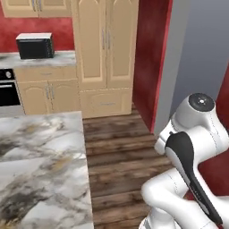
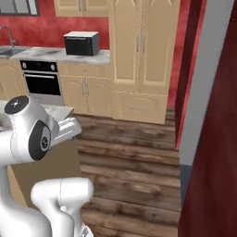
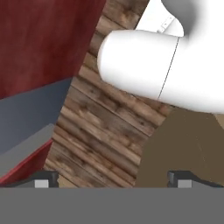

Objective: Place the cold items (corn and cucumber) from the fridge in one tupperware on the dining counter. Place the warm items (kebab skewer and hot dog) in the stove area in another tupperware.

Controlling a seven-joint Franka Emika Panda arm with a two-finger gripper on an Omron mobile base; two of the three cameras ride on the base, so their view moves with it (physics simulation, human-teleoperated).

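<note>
Gripper [image 3: 113, 178] seen in hand view: two small dark finger tips [image 3: 43, 178] stand far apart at bottom of view, jaws released, nothing btwn them. Below them: brown wood-plank floor [image 3: 100, 131], w/ a dark red panel [image 3: 39, 43] and a grey panel edge alongside.

Task items (corn, cucumber, kebab skewer, hot dog, tupperware): cannot tell where they are from these views.

Left base view: white arm [image 1: 188, 147] w/ dark joints folded at lower right. Grey-white marble counter [image 1: 40, 165] at lower left, its visible top bare. Beyond it, tall beige wooden cabinet w/ paired doors [image 1: 105, 44] against far wall. Black box-shaped microwave [image 1: 35, 46] sits on a far marble worktop above beige base cabinets. Black-fronted oven [image 1: 6, 91] at left edge, below worktop level.

Right base view: same microwave on far worktop, oven below and left of it. Sink faucet [image 2: 7, 34] at far left. Red wall and grey panel close on right.
</note>
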